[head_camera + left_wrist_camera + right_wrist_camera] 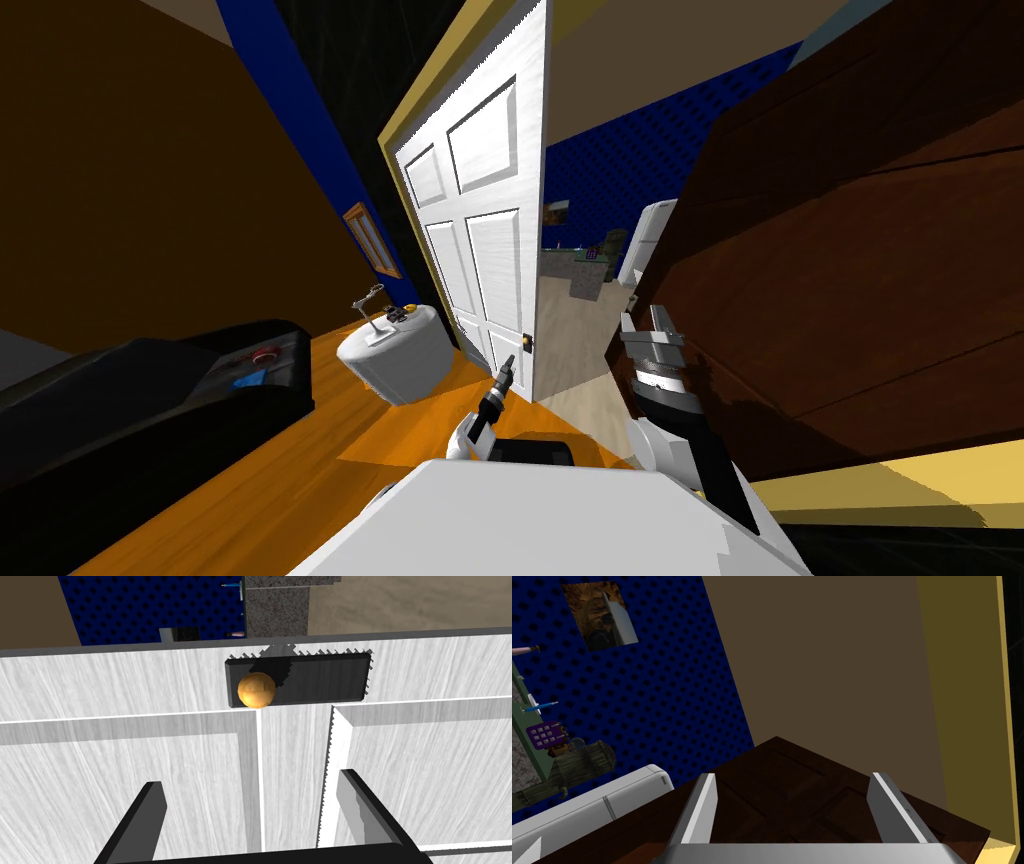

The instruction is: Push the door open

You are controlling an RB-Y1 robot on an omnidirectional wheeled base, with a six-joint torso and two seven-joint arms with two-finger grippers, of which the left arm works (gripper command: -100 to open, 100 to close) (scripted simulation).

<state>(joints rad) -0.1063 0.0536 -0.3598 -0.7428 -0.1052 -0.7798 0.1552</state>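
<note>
White door (480, 250) is seen ajar at twelve o'clock in the head view, with the left gripper (507, 372) near its free edge, at seven o'clock of the knob (527, 343). In the left wrist view, the fingers are spread, nothing held, facing flat panel. In the right wrist view, the right gripper (794, 776) is likewise parted before a dark brown door (792, 801). A stiff, hinged slab is judged, best pushed flat near the knob edge.

Doors: 2, white door (480, 220), brown door (860, 280). Knob (256, 690): 1. End effectors: 2, left end effector (250, 781), right end effector (793, 776). Fridge (650, 240): 1.
</note>
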